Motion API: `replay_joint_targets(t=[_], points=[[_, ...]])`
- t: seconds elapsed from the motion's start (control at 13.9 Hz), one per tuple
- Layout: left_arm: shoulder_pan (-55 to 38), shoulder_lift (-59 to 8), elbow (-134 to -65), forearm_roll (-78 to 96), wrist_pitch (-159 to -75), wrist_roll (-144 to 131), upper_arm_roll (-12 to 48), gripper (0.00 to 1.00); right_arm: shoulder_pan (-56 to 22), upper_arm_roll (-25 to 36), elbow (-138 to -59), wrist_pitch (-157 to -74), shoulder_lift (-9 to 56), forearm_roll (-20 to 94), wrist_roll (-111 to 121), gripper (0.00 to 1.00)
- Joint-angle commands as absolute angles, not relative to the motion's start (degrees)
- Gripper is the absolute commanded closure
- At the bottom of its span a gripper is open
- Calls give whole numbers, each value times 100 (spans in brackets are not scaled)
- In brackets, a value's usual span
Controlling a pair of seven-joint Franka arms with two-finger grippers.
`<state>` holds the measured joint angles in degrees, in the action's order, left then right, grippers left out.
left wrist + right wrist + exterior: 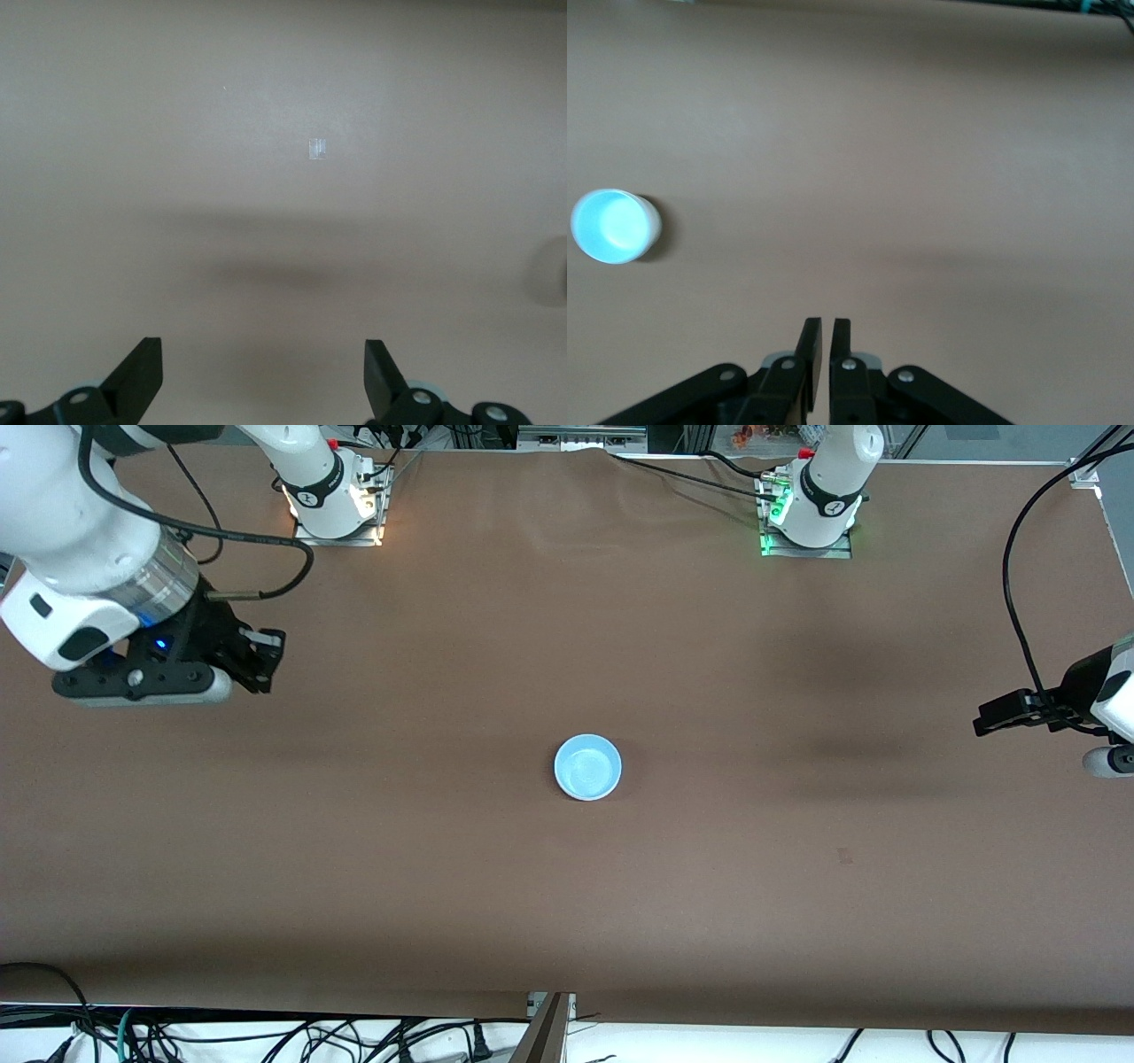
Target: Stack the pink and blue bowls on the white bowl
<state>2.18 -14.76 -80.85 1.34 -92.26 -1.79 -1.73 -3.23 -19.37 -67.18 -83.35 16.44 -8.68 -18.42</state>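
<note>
A light blue bowl [587, 767] stands upright in the middle of the brown table [567, 903]. It also shows in the right wrist view [613, 226]. No pink bowl shows in any view, and I cannot tell whether anything lies under the blue bowl. My right gripper [264, 659] hangs over the table toward the right arm's end, well away from the bowl. Its fingers are shut on nothing [823, 341]. My left gripper [985, 723] hangs over the left arm's end of the table. It is open and empty [263, 372].
A small pale square mark [317, 150] lies on the table under the left gripper's view. Cables [292, 1041] lie along the table's edge nearest the front camera. The arm bases [811, 514] stand at the edge farthest from that camera.
</note>
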Motion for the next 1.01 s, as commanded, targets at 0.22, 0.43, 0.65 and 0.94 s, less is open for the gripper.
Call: replay_joint_targets(t=[0.22,0.43,0.65,0.94], points=[[229,-1556,-7893,264,-9097,-211,-193,0,-88,-1102,-8191,-8446,571,-398,-1119,89],[229,-1556,-7893,264,-9097,-211,-185,0,-88,-353,-8455,-8560,580,219,-879,77],[229,-1556,-7893,264,-9097,-211,-193,0,-88,-106,-8499,-8648,597,220,-923,9],[229,-1556,-7893,264,-9097,-211,-193,0,-97,18,-8490,-9025,694,150,-879,0]])
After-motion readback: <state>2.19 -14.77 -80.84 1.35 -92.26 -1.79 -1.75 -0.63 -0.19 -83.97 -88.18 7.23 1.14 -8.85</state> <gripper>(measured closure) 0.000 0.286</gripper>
